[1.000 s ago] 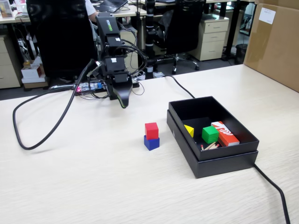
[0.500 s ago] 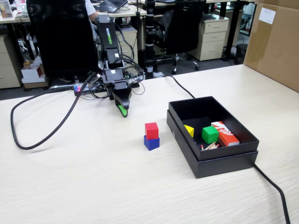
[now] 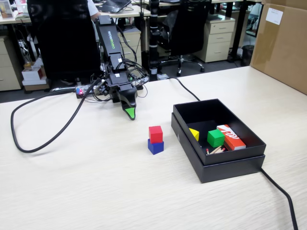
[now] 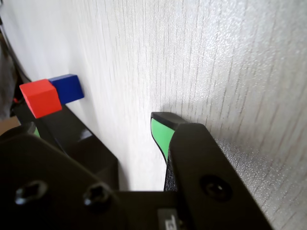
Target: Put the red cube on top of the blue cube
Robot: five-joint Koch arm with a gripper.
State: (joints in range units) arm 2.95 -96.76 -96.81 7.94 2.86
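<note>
Red cube (image 3: pixel 155 133) atop blue cube (image 3: pixel 155 146), apart from seemingly closed tool (image 3: pixel 130 114).

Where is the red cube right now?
In the fixed view the red cube sits on top of the blue cube on the table, left of the black box and apart from the claw.
</note>
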